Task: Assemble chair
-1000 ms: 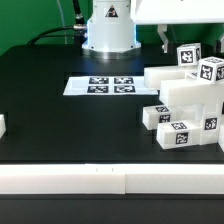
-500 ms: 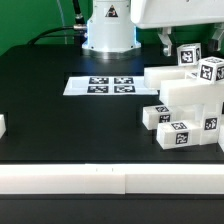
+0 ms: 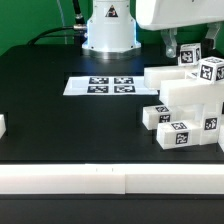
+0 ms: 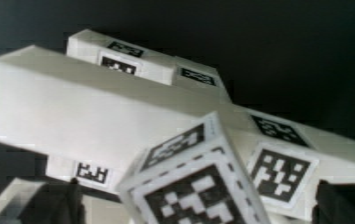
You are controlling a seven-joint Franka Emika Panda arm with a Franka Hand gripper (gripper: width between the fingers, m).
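My pincer (image 3: 172, 44) is spread wide and holds nothing, just above the chair (image 3: 188, 104) parts piled on the desk (image 3: 60, 110) at the exterior view's right. If I drop crooked, I think I could knock the pile over.

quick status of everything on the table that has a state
gripper: open, holding nothing, above the chair parts
chair parts: loose white blocks clustered together at the exterior view's right, not gripped
marker board: flat on the table, nothing on it
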